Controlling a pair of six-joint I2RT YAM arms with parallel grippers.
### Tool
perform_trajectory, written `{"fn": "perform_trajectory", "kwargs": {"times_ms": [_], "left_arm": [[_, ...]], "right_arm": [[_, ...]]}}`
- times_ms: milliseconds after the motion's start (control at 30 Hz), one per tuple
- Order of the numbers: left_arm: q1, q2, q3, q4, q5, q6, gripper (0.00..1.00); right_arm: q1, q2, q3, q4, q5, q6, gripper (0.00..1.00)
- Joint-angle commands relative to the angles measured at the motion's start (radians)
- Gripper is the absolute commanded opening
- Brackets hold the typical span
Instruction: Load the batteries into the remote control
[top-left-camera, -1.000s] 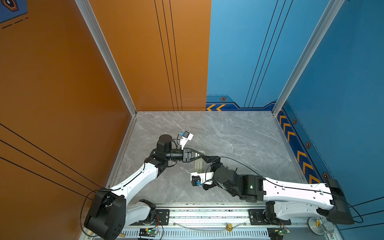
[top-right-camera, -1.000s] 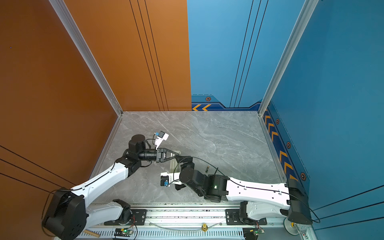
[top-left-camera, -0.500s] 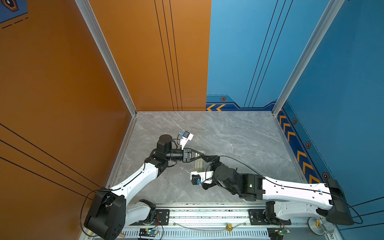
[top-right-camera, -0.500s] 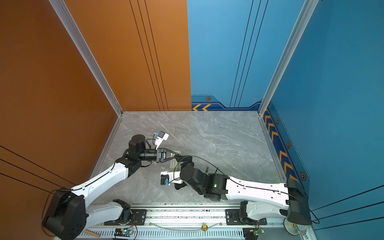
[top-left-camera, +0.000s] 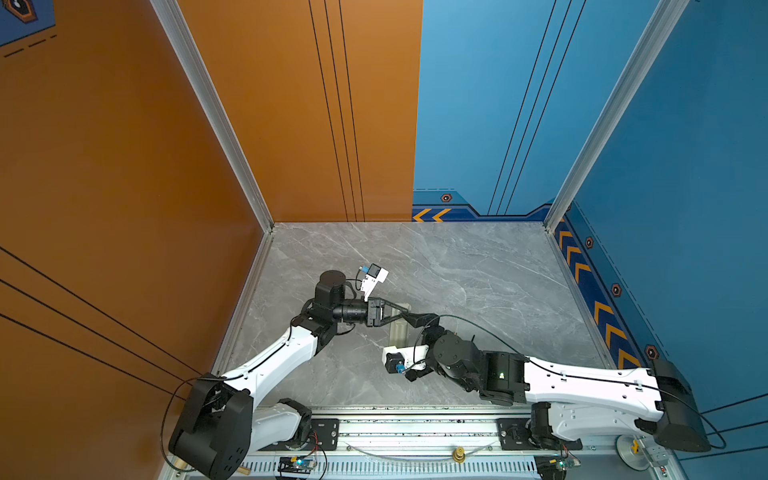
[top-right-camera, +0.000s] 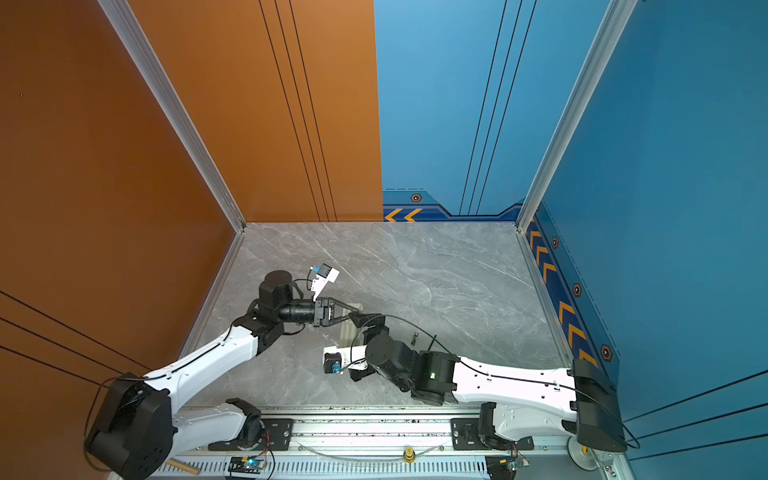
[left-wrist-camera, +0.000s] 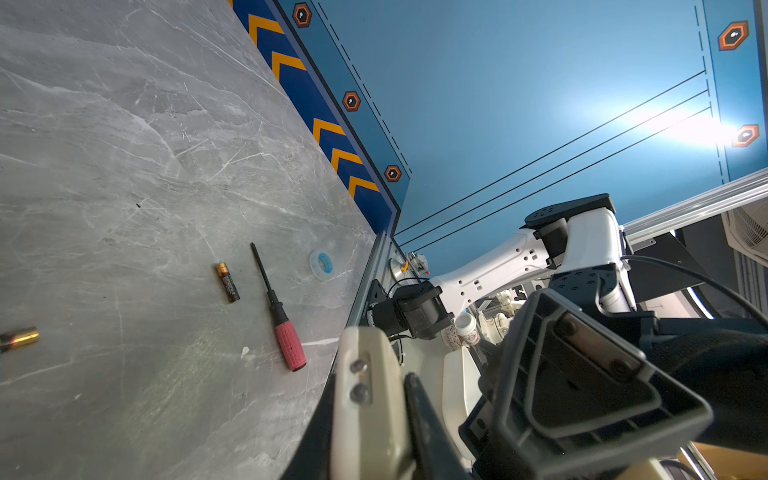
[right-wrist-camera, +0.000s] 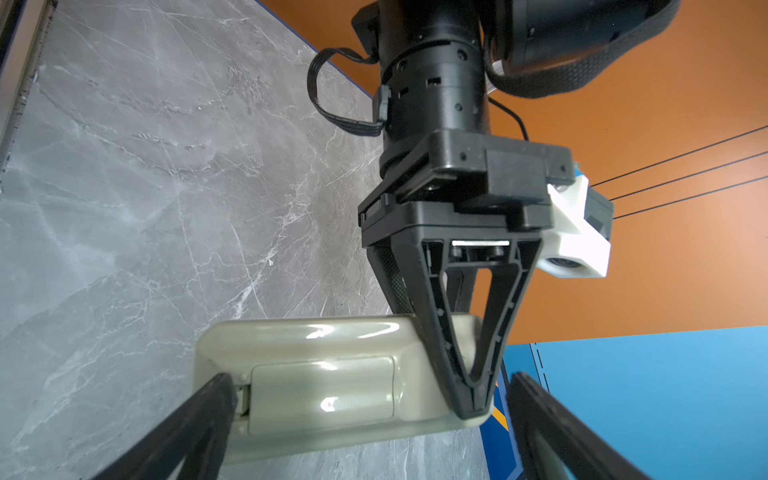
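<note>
My left gripper (right-wrist-camera: 473, 399) is shut on one end of the greyish-beige remote control (right-wrist-camera: 324, 374), holding it on edge, back side facing the right wrist camera, cover (right-wrist-camera: 322, 395) in place. In both top views the remote (top-left-camera: 398, 332) (top-right-camera: 348, 330) hangs between the arms, with the left gripper (top-left-camera: 409, 311) (top-right-camera: 357, 309) on its far end. My right gripper (right-wrist-camera: 365, 415) is open, one finger (right-wrist-camera: 208, 415) touching the cover's end, the other clear past the left gripper. Two batteries (left-wrist-camera: 227, 281) (left-wrist-camera: 18, 337) lie on the table; one battery (top-right-camera: 414, 338) shows beside the right arm.
A pink-handled screwdriver (left-wrist-camera: 276, 309) lies next to the nearer battery. A small roll of tape (left-wrist-camera: 321, 264) sits close to the table's front rail. Orange and blue walls enclose the grey marble table (top-left-camera: 457, 266) on three sides.
The right arm has barely moved. The left gripper and remote have stayed put.
</note>
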Motion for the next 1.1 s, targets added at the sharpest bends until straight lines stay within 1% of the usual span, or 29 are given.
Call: {"fn": "perform_trajectory", "kwargs": {"times_ms": [0, 233, 633, 1067], "left_arm": [[-0.041, -0.008, 0.002, 0.033, 0.093, -0.048, 0.0], [-0.041, 0.0, 0.002, 0.033, 0.096, -0.048, 0.0], [-0.03, 0.006, -0.001, 0.034, 0.09, -0.052, 0.0], [-0.016, 0.014, -0.001, 0.034, 0.086, -0.053, 0.0]], "right_arm": [[-0.017, 0.004, -0.033, 0.046, 0.006, -0.028, 1.0], [-0.017, 0.005, -0.046, 0.069, 0.018, -0.055, 1.0], [0.014, -0.016, -0.07, 0.154, 0.094, -0.126, 0.99], [0.03, -0.045, -0.081, 0.196, 0.115, -0.157, 1.0]]}}
